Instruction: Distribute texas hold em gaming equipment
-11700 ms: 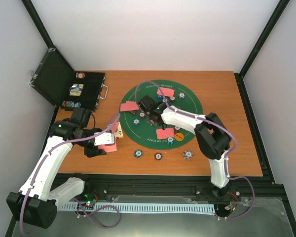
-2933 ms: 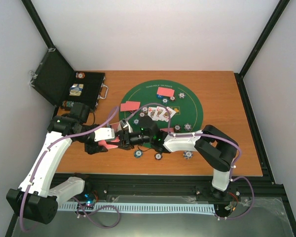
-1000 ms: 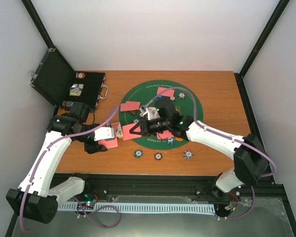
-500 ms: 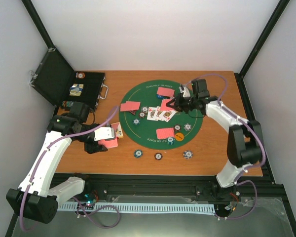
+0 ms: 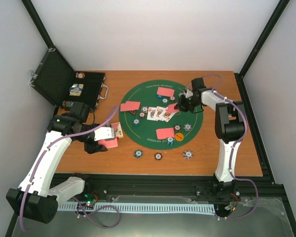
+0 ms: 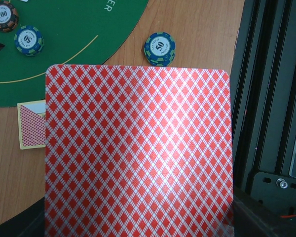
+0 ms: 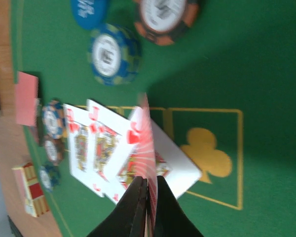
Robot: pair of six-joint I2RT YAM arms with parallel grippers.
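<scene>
Nearest, three chips (image 5: 158,156) are laid off the mat (image 5: 143,136) on its near side, and a deck (image 6: 138,153) of red-backed cards is pinched in the left gripper (image 5: 99,142) just left of the mat. Farther out, one card (image 7: 147,133) is clamped edge-on between the pressed-together fingers (image 7: 131,212) of the right gripper (image 7: 149,197), just above the face-up cards (image 7: 96,148) at the mat's centre. If it is released while tilted so steeply, it could be dropped face-down or across the row, and the laid cards could be scattered should the tips be lowered too far.
</scene>
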